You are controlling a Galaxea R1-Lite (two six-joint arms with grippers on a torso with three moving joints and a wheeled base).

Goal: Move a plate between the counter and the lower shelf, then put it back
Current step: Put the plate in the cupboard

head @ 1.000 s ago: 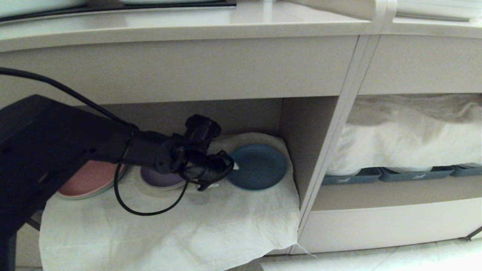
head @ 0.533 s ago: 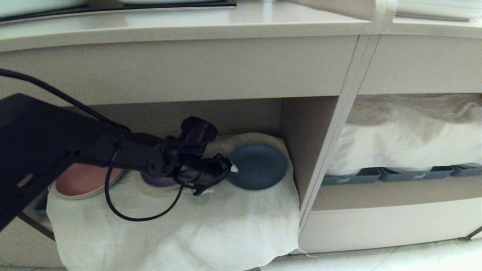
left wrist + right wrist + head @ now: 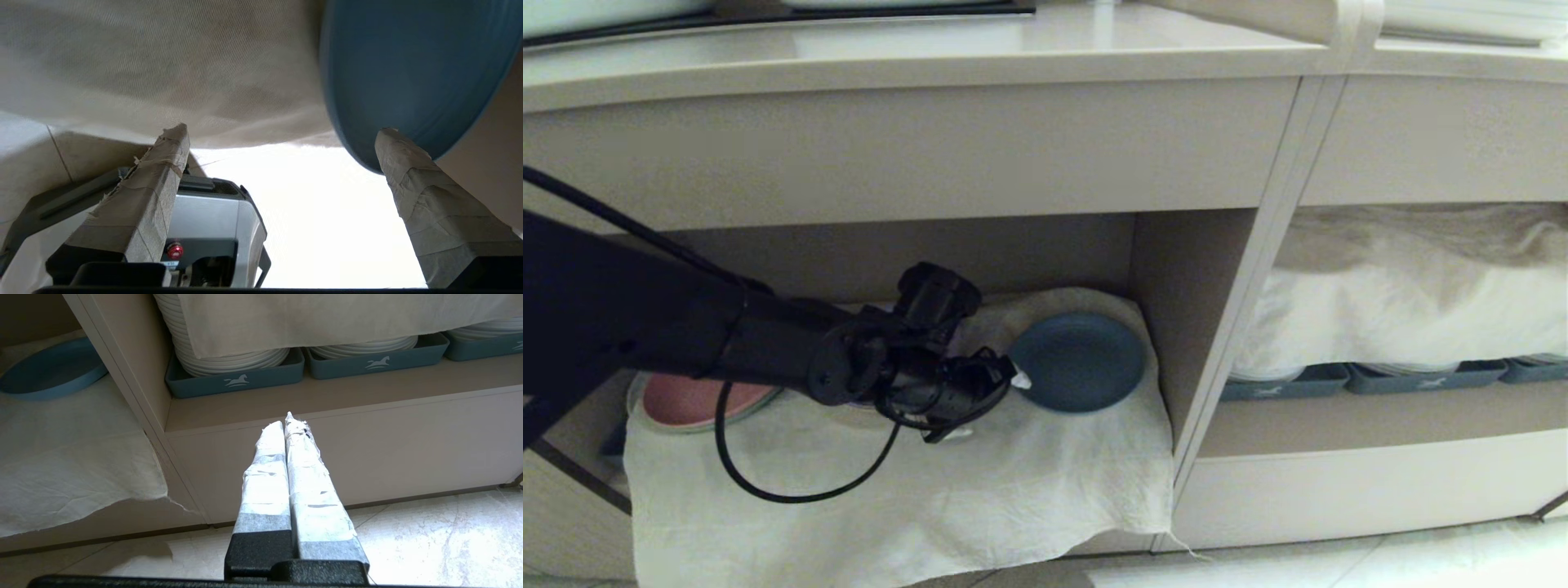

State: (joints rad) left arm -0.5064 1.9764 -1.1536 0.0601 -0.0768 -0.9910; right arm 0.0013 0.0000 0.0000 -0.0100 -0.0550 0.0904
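Change since a second ago: the left tool point(image 3: 1001, 400) has drawn back from the round matte light-blue plate point(image 3: 1081, 362) toward the left of the head view, and its black arm now hides the purple plate that showed before.
Left tool: fingers spread wide, gripping nothing; in its wrist view one taped fingertip point(image 3: 393, 143) overlaps the plate's rim, the other point(image 3: 173, 136) lies over the cloth.
Plate: lies flat on the rumpled white cloth point(image 3: 980, 490), at the right end of the lower shelf point(image 3: 1168, 327), near its side wall; same spot as earlier.
Lower shelf holds: the blue plate and, at the left end, a round pink plate point(image 3: 682, 402) partly behind the arm.
Wider compartment to the right: grey-blue rectangular trays point(image 3: 235, 377), each filled with stacked glossy white plates point(image 3: 229, 359), a white cloth draped over them.
Desk: the long beige worktop point(image 3: 1013, 49) runs above the shelf.
Right tool point(image 3: 288, 420): taped fingers pressed together, empty, low before the cabinet base above the pale floor point(image 3: 429, 539).
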